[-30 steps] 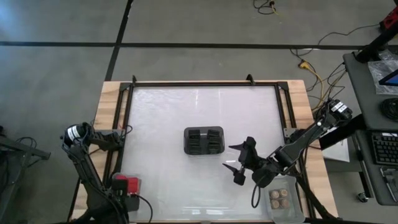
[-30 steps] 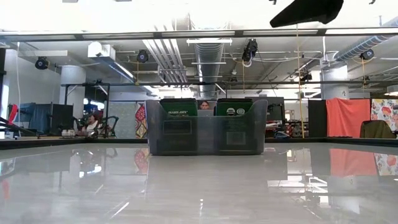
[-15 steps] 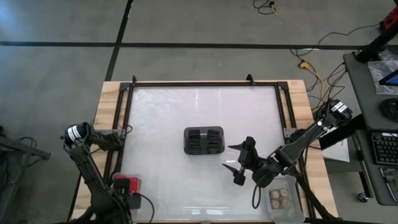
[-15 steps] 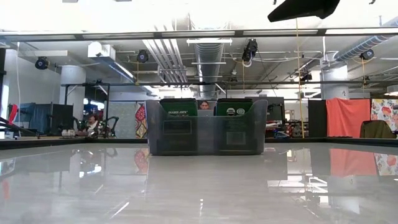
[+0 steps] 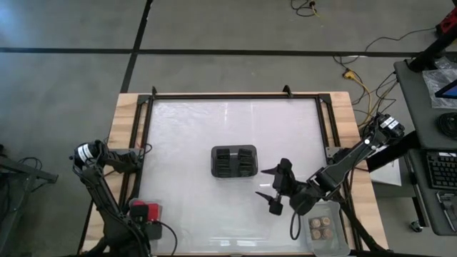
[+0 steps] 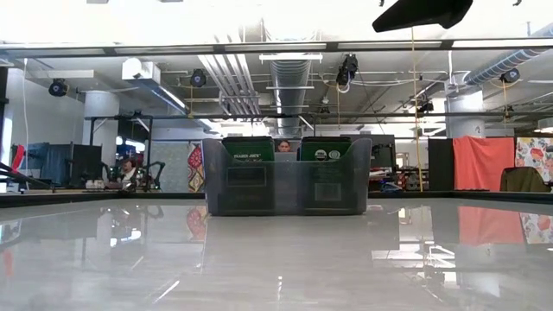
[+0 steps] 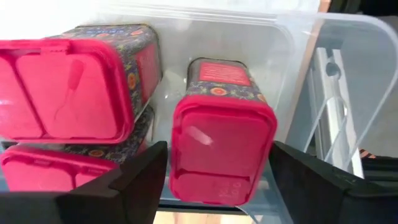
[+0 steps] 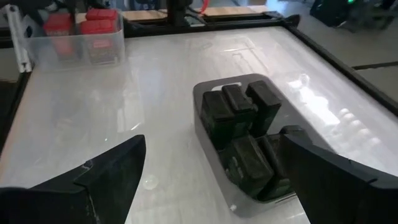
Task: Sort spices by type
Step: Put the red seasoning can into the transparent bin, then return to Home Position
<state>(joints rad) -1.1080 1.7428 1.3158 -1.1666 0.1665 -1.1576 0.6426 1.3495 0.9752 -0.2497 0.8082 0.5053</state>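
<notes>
Slotted holder (image 5: 234, 162) at counter (image 5: 186, 143) centre. Red spice boxes (image 7: 222, 146) in clear bin (image 5: 146, 214) at 7 o'clock; left pincer (image 7: 217, 180) spread around one, not clamping. Right pincer (image 5: 277, 191) wide open, empty, at 4 o'clock near jars (image 5: 321, 227).

- A shiny white table (image 6: 276, 259) is seen from very low down, and the room is mirrored in its top.
- A dark grey holder (image 6: 288, 177) is set in the middle of the table, far back.
- Green labels (image 6: 250, 149) are seen behind the top of the holder.
- A dark part of an arm (image 6: 423, 14) is seen at the top, toward the right, high above the table.
- A big room with pipes and lamps on the ceiling is seen behind the table.
- A person (image 6: 126, 171) is seated far off on the left.
- An orange cloth (image 6: 483, 163) is hung far off on the right.
</notes>
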